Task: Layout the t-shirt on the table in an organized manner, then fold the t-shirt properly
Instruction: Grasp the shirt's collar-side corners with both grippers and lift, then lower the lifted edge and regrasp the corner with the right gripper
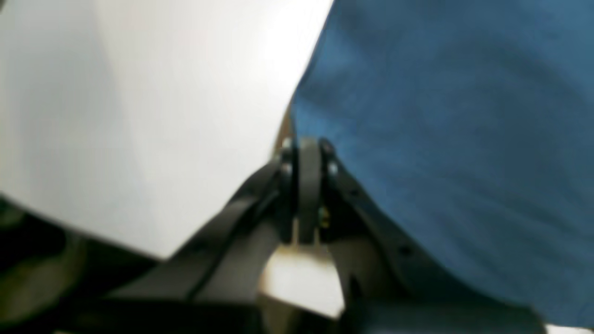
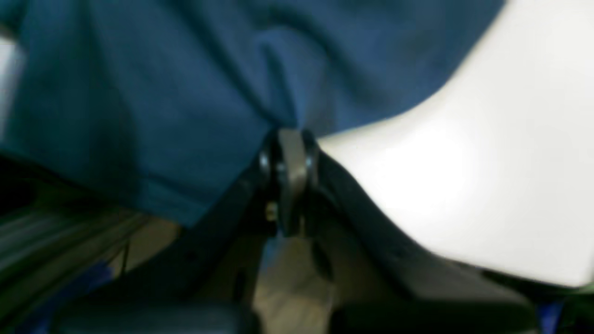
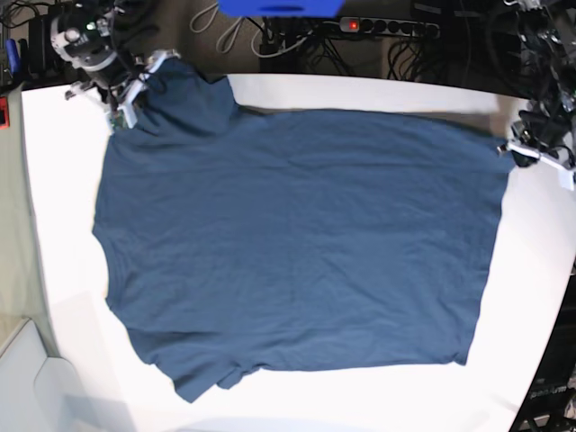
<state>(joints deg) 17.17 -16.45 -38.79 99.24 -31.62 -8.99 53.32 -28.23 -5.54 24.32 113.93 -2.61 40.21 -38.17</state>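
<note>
1. You have one t-shirt spread nearly flat across one white table, covering most of the middle of it
2. Two grippers work the shirt, one at each far corner, well apart
3. Right gripper: at the shirt's far corner in the base view's upper left, where a sleeve bunches up; jaws clenched on a pinch of the cloth, folds radiating from the tips in the wrist view
4. Left gripper: at the shirt's far corner on the base view's right; jaws pressed together at the cloth edge, seemingly nipping the hem, though the blur leaves the grasp unclear
5. One power strip lies beyond the table's far edge, behind the shirt, among loose cables
</note>
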